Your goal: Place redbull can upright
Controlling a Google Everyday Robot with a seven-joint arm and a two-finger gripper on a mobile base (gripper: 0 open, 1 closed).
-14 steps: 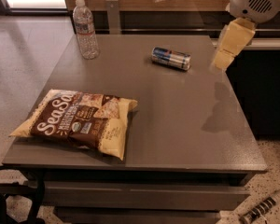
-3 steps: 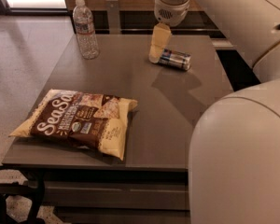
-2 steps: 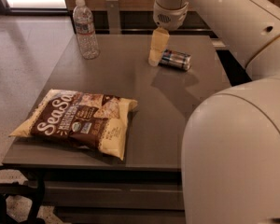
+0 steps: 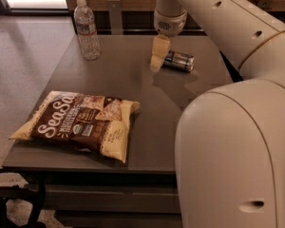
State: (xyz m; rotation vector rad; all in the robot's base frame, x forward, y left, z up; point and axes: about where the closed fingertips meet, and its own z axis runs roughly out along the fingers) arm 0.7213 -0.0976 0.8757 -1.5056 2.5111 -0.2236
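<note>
One arm: stretched across table, wrist pointing down
gripper: low over table, open or closed cannot tell
redbull can: lying sideways, just beside gripper

Chip bag: "SeaSa…" large white lettering. Gripper just beside lying redbull can.

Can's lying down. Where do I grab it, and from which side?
I'd grip the can across its round body, mid-length, coming down from above. It lies on its side, long axis roughly left to right in view, so its curved flanks face front and back. The gripper sits just off its left end.
</note>
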